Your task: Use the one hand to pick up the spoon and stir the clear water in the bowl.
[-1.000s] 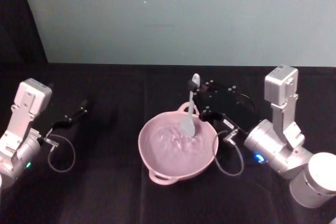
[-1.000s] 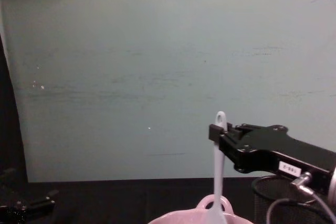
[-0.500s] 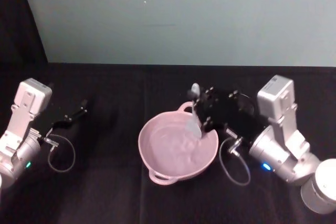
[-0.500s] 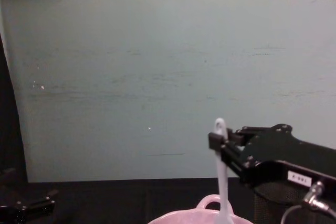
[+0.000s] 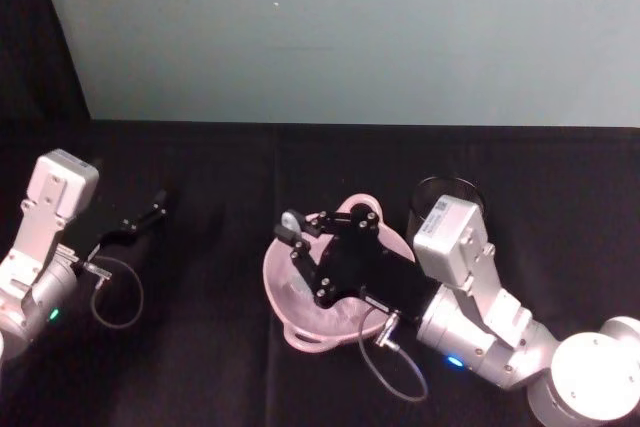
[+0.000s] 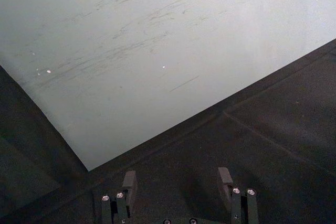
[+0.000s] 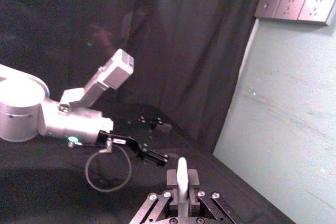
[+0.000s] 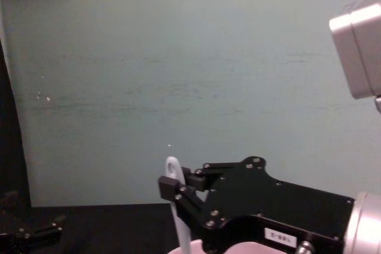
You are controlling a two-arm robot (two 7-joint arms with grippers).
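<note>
My right gripper (image 5: 298, 239) reaches over the pale pink bowl (image 5: 287, 314) from the right and is shut on the white spoon (image 5: 291, 221). The spoon's handle tip sticks up above the fingers near the bowl's left rim. In the chest view the spoon (image 8: 176, 197) stands almost upright in the right gripper (image 8: 176, 193), and its lower part drops out of view. The right wrist view shows the spoon handle (image 7: 181, 175) clamped between the fingers. The scoop and some of the water are hidden under the gripper. My left gripper (image 6: 177, 181) is open and parked at the far left (image 5: 150, 215).
A black wire-mesh cup (image 5: 445, 197) stands behind the right of the bowl, close to my right wrist. Black cloth covers the table, and a pale wall rises behind it. A loop of cable (image 5: 393, 367) hangs from the right arm in front of the bowl.
My right arm has swung left and nearer to me across the bowl, carrying the spoon from the bowl's back right to its left side. The mesh cup is now uncovered. The left arm has not moved.
</note>
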